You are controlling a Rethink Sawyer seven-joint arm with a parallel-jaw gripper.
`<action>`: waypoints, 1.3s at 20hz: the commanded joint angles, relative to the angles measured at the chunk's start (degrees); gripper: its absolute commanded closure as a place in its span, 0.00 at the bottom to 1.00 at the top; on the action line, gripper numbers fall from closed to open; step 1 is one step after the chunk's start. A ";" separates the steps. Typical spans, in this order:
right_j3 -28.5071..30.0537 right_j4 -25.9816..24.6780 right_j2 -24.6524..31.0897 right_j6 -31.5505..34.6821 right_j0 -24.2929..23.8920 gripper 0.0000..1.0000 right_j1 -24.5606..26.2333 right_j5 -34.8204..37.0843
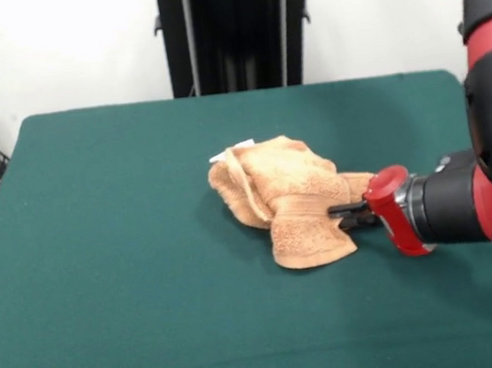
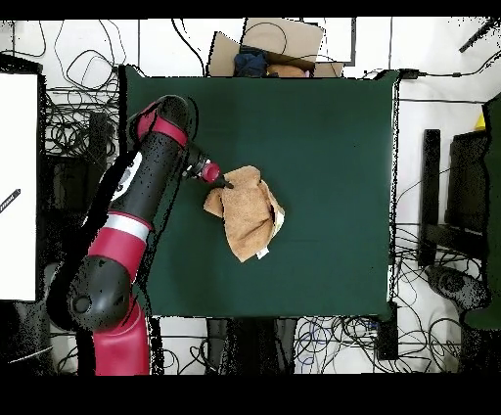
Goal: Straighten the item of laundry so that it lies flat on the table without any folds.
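Reaching low sideways, gripper (image 1: 349, 217) touching crumpled towel (image 1: 287, 197) edge.

The hand towel (image 1: 288, 199) lies bunched and folded on the table (image 1: 115, 279), near the table's middle in the front view. In that view the end effector (image 1: 349, 216) comes in low from the right and meets the towel's right edge, with the arm (image 1: 470, 203) stretched out behind it over the table. The small tag (image 1: 243, 145) sits at the towel's far edge, on the side away from the end effector.
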 commanded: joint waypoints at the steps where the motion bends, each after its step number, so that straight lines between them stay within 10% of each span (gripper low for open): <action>1: -15.18 9.17 -8.38 22.02 -4.08 1.00 1.52 7.27; 26: -19.51 37.26 -35.67 25.81 -10.66 1.00 1.52 15.39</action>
